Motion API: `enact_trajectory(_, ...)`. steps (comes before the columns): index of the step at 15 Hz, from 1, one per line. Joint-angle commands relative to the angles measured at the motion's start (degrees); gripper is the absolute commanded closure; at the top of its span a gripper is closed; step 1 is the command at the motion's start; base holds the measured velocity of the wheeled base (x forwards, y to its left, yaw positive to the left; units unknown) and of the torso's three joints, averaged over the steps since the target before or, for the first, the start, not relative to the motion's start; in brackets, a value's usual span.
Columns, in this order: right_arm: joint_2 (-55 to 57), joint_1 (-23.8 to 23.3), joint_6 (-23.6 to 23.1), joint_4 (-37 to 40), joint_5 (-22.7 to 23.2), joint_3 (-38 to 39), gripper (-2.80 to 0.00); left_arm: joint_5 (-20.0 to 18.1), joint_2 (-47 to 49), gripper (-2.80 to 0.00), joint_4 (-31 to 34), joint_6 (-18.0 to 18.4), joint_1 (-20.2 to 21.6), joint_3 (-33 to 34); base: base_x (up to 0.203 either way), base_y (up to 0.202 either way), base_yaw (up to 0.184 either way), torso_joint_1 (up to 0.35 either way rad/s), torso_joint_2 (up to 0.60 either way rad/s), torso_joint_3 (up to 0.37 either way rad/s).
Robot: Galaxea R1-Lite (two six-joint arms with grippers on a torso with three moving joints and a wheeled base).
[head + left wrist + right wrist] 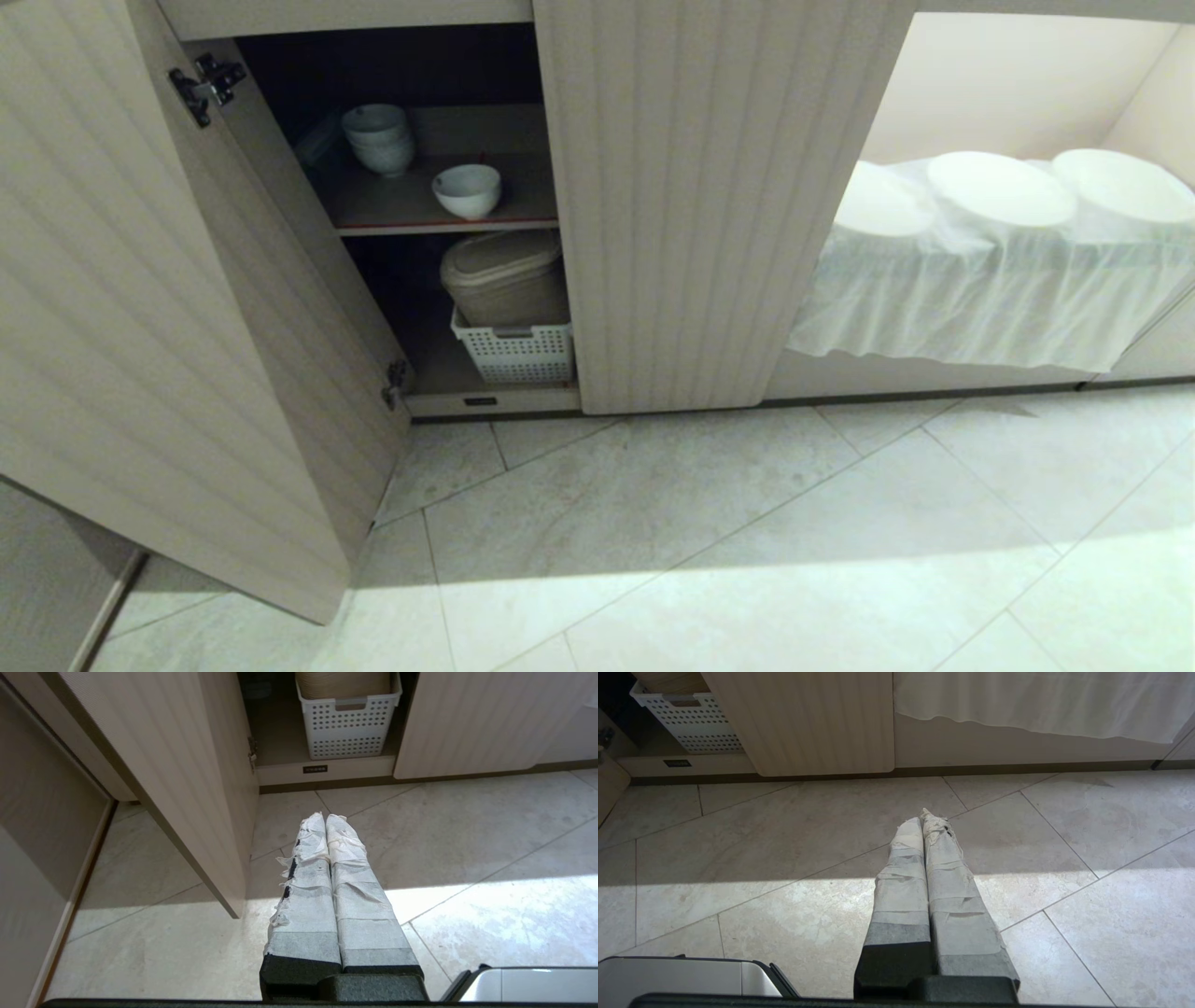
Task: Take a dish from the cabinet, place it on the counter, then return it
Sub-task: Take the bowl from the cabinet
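Observation:
The dish [467, 189], a small white bowl, stands upright on the upper shelf of the cabinet [709, 205], near the shelf's red-edged front. The cabinet's left door [177, 308] is swung wide open. Neither arm shows in the head view. My left gripper [325, 817] hangs low over the floor tiles in front of the open compartment, its tape-wrapped fingers shut on nothing. Further right, before the shut door, my right gripper [921, 817] is shut too and holds nothing. The counter is out of view.
A nested pile of white bowls [380, 138] sits behind the dish. Below, a white perforated basket [518, 350] holds a beige lidded bin [504, 275]. To the right, white plates [999, 187] rest on a white cloth [971, 289] in an open bay. The open door stands close beside my left gripper.

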Motion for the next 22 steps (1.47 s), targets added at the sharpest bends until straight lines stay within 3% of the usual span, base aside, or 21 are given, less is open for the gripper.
enact_trajectory(1, 0.0, 0.1, 0.0, 0.0, 0.0, 0.0, 0.0, 0.1, 0.0, 0.0, 0.0, 0.0, 0.0, 0.0, 0.0, 0.0, 0.0, 0.0, 0.0, 0.0)
enact_trajectory(16, 0.0, 0.0, 0.0, 0.0, 0.0, 0.0, 0.0, 0.0, 0.0, 0.0, 0.0, 0.1, 0.0, 0.0, 0.0, 0.0, 0.0, 0.0, 0.0, 0.0)
enact_trajectory(22, 0.0, 0.0, 0.0, 0.0, 0.0, 0.0, 0.0, 0.0, 0.0, 0.0, 0.0, 0.2, 0.0, 0.0, 0.175, 0.0, 0.001, 0.004, 0.0, 0.002)
